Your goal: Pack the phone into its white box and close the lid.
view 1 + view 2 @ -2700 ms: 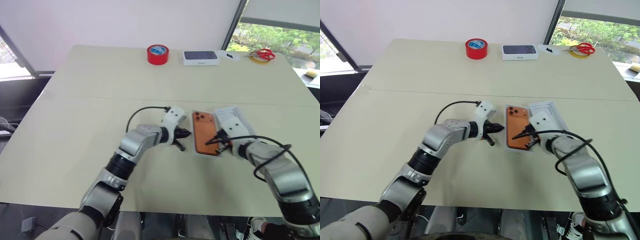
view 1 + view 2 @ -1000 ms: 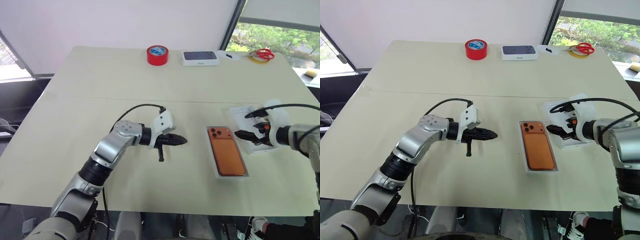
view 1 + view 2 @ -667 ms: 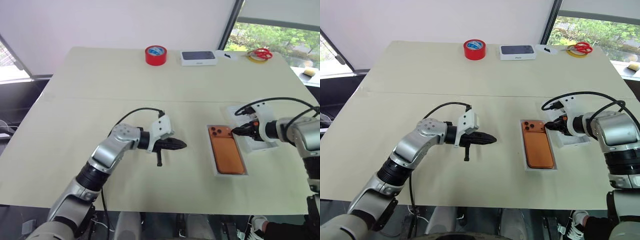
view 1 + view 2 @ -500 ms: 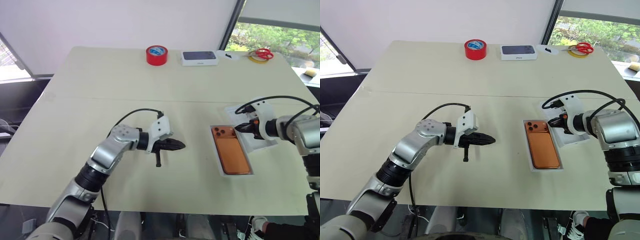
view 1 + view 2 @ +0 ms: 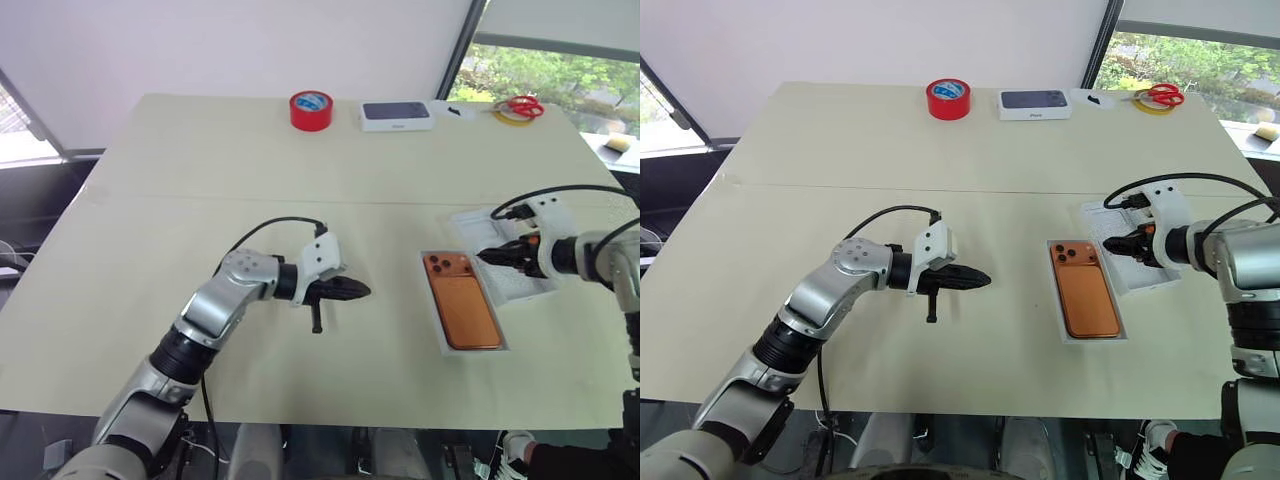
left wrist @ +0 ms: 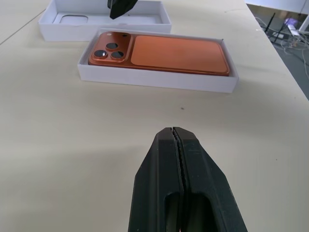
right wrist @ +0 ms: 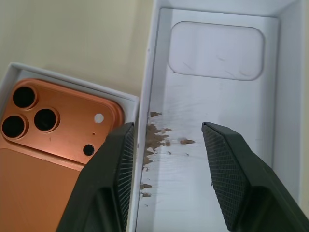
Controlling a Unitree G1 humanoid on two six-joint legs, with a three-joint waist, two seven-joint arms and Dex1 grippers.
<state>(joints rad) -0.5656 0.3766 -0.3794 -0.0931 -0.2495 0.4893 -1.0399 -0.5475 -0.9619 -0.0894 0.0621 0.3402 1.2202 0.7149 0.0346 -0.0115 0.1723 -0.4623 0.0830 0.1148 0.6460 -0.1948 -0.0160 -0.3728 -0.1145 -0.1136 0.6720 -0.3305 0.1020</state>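
Phone sits in white box; your right pincer is released over the lid to grasp it, left pincer clenched, empty.

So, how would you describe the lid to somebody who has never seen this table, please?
Look at the beige table, on the robot's right side, where the orange phone lies camera up in its white box. The lid lies open side up just beyond that box, under the right gripper. Unlike the box, it is empty, with a pale rounded recess and brownish marks inside.
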